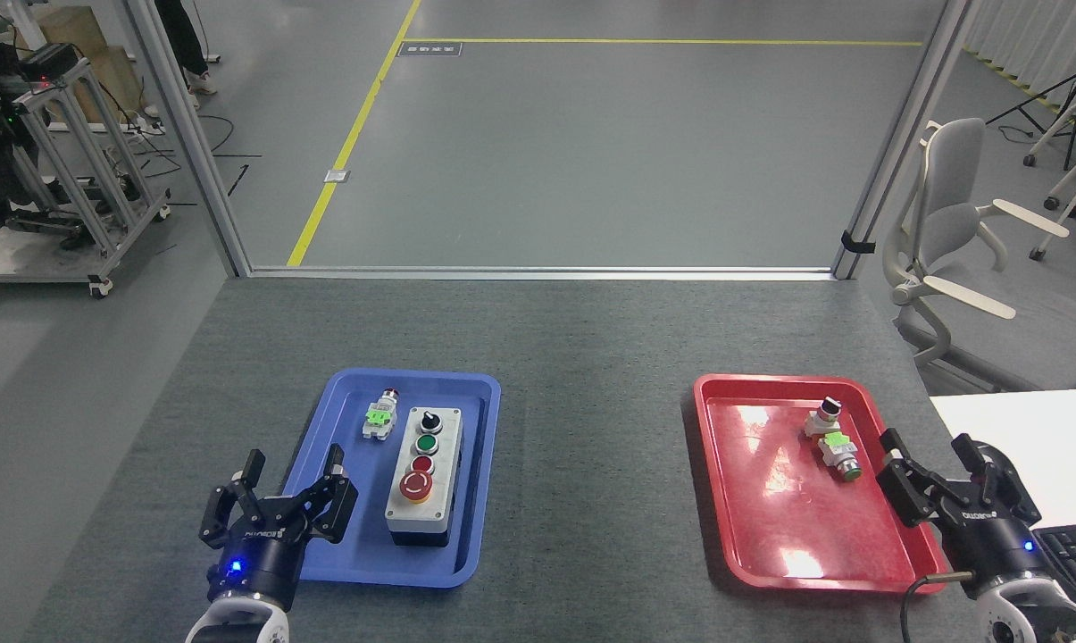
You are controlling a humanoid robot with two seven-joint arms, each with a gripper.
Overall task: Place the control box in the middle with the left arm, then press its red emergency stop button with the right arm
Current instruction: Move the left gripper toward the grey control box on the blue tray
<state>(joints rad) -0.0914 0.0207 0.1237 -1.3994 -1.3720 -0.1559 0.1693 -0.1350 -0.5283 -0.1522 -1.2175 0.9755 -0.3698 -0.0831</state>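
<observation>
Dark-grey felt tabletop (582, 348), its middle bare between two trays. Control box (423, 476) lies in blue tray (337, 393), right of a loose switch part (379, 416); red emergency stop button (415, 485) at its near end. Left gripper (292, 471) spread wide, empty, at the tray's left rim. Right gripper (935, 458) looks parted, empty, by red tray (725, 500). Box probably rigid, fairly weighty, smooth-sided: grip across the narrow width, mid-body, clear of buttons.
</observation>
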